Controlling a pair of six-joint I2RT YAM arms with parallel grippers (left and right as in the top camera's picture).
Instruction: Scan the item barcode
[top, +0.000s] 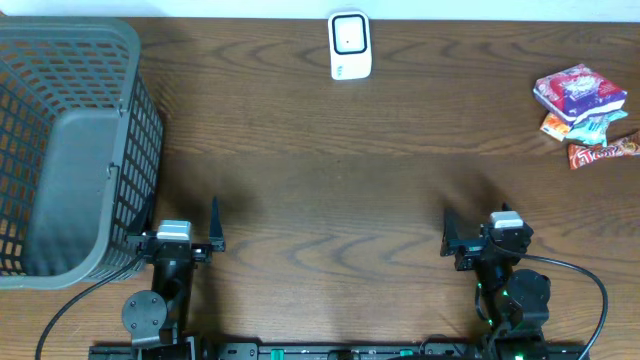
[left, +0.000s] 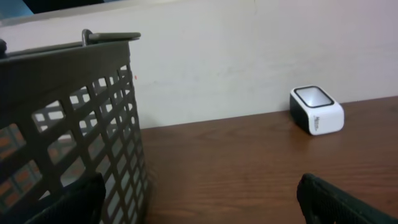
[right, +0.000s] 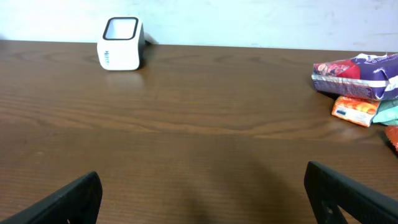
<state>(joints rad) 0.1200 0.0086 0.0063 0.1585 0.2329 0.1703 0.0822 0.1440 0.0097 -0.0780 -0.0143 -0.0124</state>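
A white barcode scanner (top: 350, 45) with a dark window stands at the table's far edge, also seen in the left wrist view (left: 317, 111) and the right wrist view (right: 121, 43). The items lie in a small pile at the far right: a purple packet (top: 578, 92) (right: 357, 74), an orange packet (top: 555, 125) (right: 353, 109), a teal packet (top: 597, 128) and a red bar (top: 602, 152). My left gripper (top: 178, 228) (left: 202, 202) is open above the table near the front edge beside the basket, holding nothing. My right gripper (top: 485, 225) (right: 202, 196) hovers open at the front right, also with nothing in it, far from the pile.
A tall grey mesh basket (top: 140, 110) (left: 81, 124) fills the left side, close against my left gripper. Brown wooden table (top: 330, 200) stretches between the grippers and the scanner. A pale wall runs behind the table's far edge.
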